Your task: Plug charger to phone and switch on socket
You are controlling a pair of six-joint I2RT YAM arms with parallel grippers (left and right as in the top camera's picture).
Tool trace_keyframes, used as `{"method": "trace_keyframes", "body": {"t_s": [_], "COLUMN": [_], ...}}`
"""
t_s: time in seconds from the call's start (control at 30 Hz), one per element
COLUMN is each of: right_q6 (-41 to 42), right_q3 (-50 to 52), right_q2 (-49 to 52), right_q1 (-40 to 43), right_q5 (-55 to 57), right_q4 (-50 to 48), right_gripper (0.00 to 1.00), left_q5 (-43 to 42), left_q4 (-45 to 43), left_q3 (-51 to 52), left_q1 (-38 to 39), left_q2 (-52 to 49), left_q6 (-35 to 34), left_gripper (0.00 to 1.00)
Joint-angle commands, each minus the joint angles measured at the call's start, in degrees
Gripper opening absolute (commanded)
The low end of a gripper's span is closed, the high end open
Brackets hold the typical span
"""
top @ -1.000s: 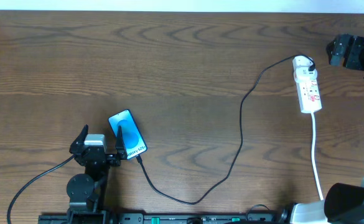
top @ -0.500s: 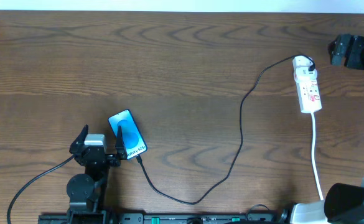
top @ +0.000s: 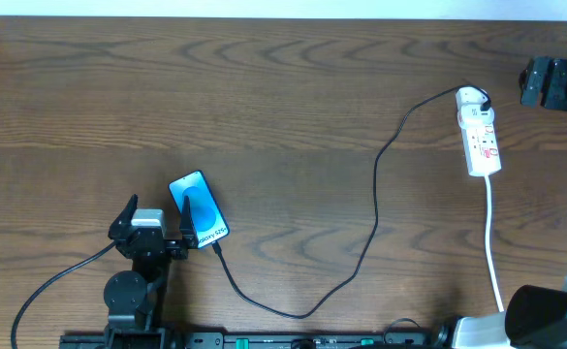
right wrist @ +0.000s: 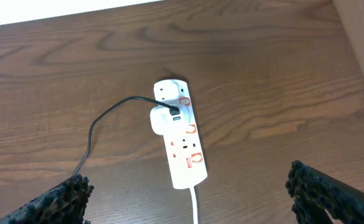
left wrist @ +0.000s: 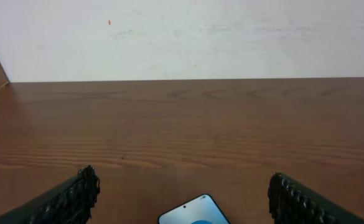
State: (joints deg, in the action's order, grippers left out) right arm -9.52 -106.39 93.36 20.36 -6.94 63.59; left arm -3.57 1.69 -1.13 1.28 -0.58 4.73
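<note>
The phone lies flat at the front left, blue screen up; its top corner shows low in the left wrist view. My left gripper stands open just left of it, its right finger at the phone's edge. The charger, a thin black cable, runs from a white adapter in the socket down to the phone's lower end; whether the tip is seated I cannot tell. My right gripper hangs open beside and above the socket, holding nothing.
The socket's white cord runs toward the front edge at the right. The left arm's base and a black rail line the front. A white wall rises behind the table's far edge.
The right arm has edged slightly to the right near the socket. The left gripper, phone and cable have not moved.
</note>
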Motion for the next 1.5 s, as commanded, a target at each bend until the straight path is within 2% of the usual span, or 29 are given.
{"method": "trace_keyframes", "body": {"t_s": [0.0, 0.13, 0.37, 0.6, 1.03, 1.47], "right_q6": [-0.85, -0.83, -0.83, -0.83, -0.83, -0.85], "right_q3": [-0.09, -0.02, 0.5, 5.27, 40.41, 68.7], "right_q2": [-2.29, -4.35, -6.82, -9.57, -26.82, -42.84], "right_q1": [-0.17, -0.17, -0.22, -1.36, -7.08, -11.93], "right_q5": [0.63, 0.09, -8.96, -16.44, -16.59, -16.57], "right_q4": [0.55, 3.19, 2.45, -5.79, -35.67, -58.88], "right_gripper": [0.99, 0.99, 0.99, 0.99, 0.99, 0.99], "left_q5": [-1.36, -1.36, -1.36, -1.36, -1.36, -1.36], "left_q4": [2.1, 2.1, 2.1, 2.1, 2.1, 2.1], "left_q3": [0.9, 0.9, 0.9, 0.9, 0.9, 0.9], "left_q1": [-0.24, -0.24, -0.24, -0.24, -0.24, -0.24], "left_q2": [0.35, 0.35, 0.35, 0.35, 0.35, 0.35], "left_q6": [-0.07, -0.07, -0.07, -0.07, -0.07, -0.07], "left_gripper": [0.89, 0.89, 0.89, 0.89, 0.89, 0.89]}}
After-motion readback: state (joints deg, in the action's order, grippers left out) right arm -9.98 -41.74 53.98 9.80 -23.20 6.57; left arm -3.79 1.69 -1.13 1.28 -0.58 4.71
